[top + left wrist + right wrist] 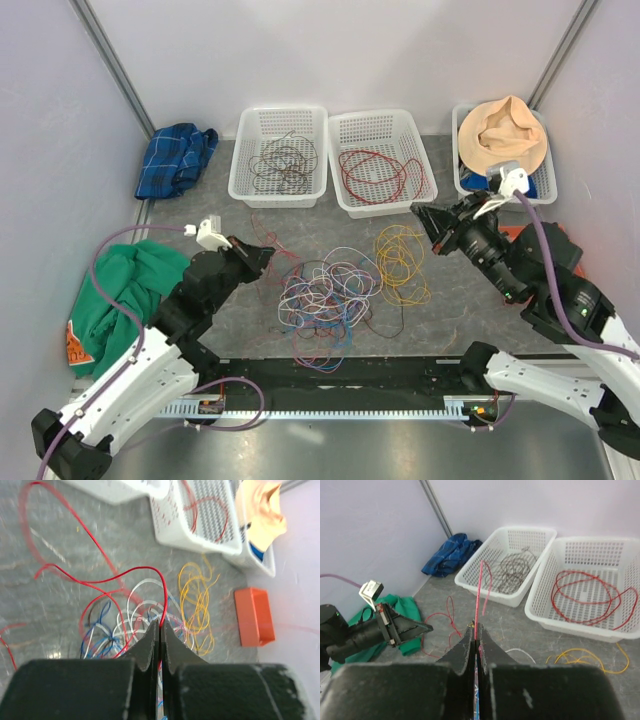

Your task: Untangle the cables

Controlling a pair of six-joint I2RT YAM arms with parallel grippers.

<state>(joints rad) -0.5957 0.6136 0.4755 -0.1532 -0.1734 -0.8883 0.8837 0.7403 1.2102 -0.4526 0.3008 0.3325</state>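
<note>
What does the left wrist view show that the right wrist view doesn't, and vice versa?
Left wrist only: the bulk of the tangled pile, an orange box, a tan hat. Right wrist only: the right gripper shut on a red cable, the basket of dark cables, a blue cloth, a green cloth. Both: the left gripper, also pinching a red cable, the basket of red cables, the yellow cable.

Tangled cables [325, 295] heaped loosely (multicoloured).
</note>
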